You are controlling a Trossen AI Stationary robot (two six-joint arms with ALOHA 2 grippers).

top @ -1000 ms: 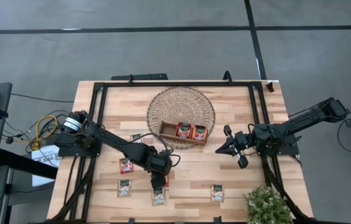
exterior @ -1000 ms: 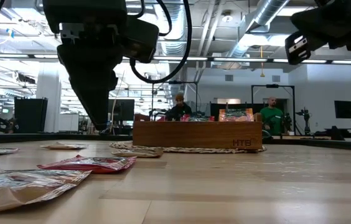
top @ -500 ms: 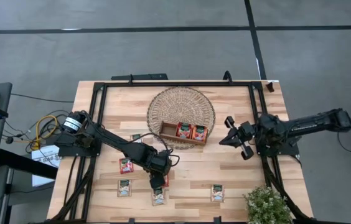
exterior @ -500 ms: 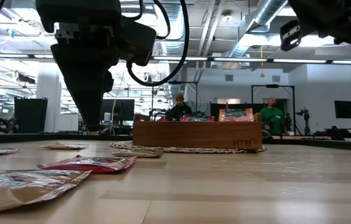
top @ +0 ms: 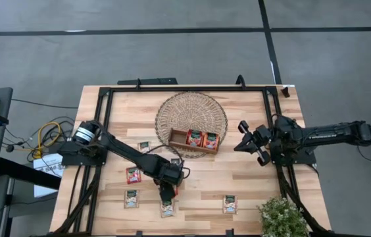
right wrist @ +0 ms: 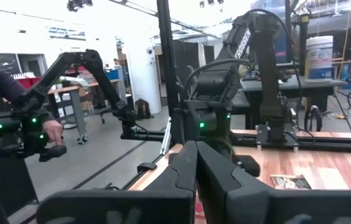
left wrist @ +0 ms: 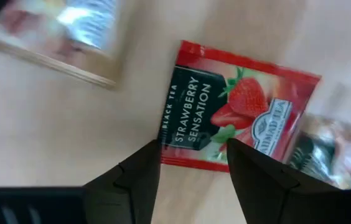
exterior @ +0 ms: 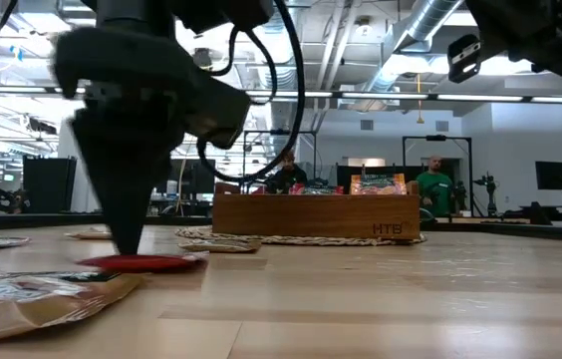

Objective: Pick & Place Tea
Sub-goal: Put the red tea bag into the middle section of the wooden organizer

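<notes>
I'm working over the tabletop (top: 251, 191), with the round woven mat (top: 191, 112) toward twelve o'clock and the wooden tray (top: 194, 139) on its six o'clock edge, two red sachets already in its compartments. The right arm waits near three o'clock, raised off the surface, its right tool (top: 246, 142) clenched on nothing. My left arm reaches in from nine o'clock, and the left tool (left wrist: 191, 158) is down at the surface, fingers spread and straddling one end of the red strawberry sachet (left wrist: 238, 112), which lies flat toward six o'clock and is not yet gripped. Other sachets lie around it: a cream sachet (top: 167, 209) just beyond it at six o'clock, another (top: 131, 198) and a red one (top: 133, 174) toward eight o'clock, and one (top: 229, 204) at five o'clock. The risk I see is that this packet is thin and flat, so closing could skid it along the wood or pinch only the edge, and it would slip on lifting. A neighbouring foil packet sits just beside it and could get nudged or caught too.
</notes>
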